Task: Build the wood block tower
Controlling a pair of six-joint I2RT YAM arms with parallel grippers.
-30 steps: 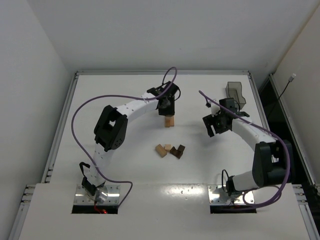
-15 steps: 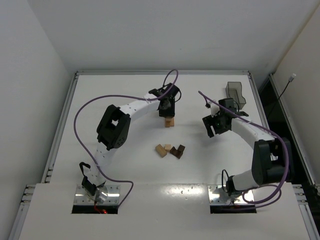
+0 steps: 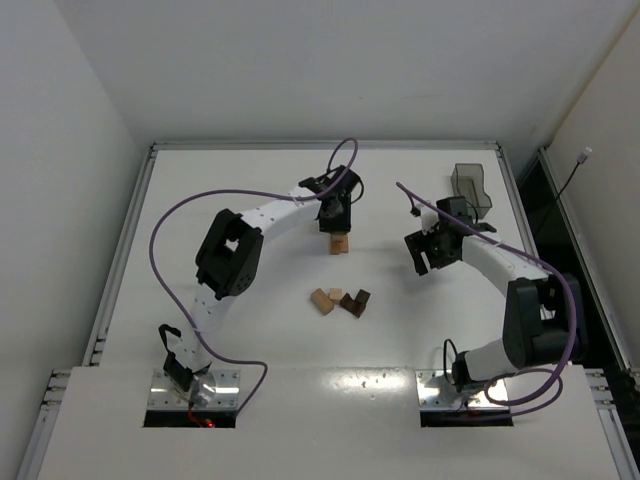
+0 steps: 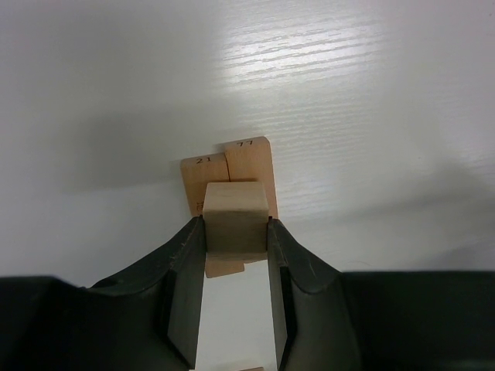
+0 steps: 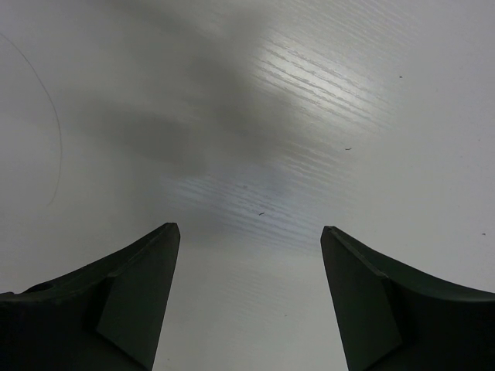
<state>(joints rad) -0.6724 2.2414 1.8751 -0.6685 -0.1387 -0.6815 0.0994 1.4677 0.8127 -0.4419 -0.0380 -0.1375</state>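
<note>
Overhead, white flat table [image 3: 171,327] with loose tan and dark brown wooden cubes [image 3: 340,300] near centre; from wrists alone, right gripper [image 5: 247,232] spread apart over bare surface; left gripper [image 4: 235,228] clamped on light tan wooden cube [image 4: 236,202] over short tan block tower [image 4: 229,168].

In the left wrist view two small dark numbers could be read, each printed on a tan wooden block. The left block [image 4: 195,182] carried "21" at its twelve o'clock edge. The right block [image 4: 249,164], touching it at three o'clock, carried what looked like "77" at the same edge. Both lay at twelve o'clock of the cube [image 4: 236,202] clamped in the left gripper [image 4: 234,226]. From overhead the figures were too small to read.
</note>
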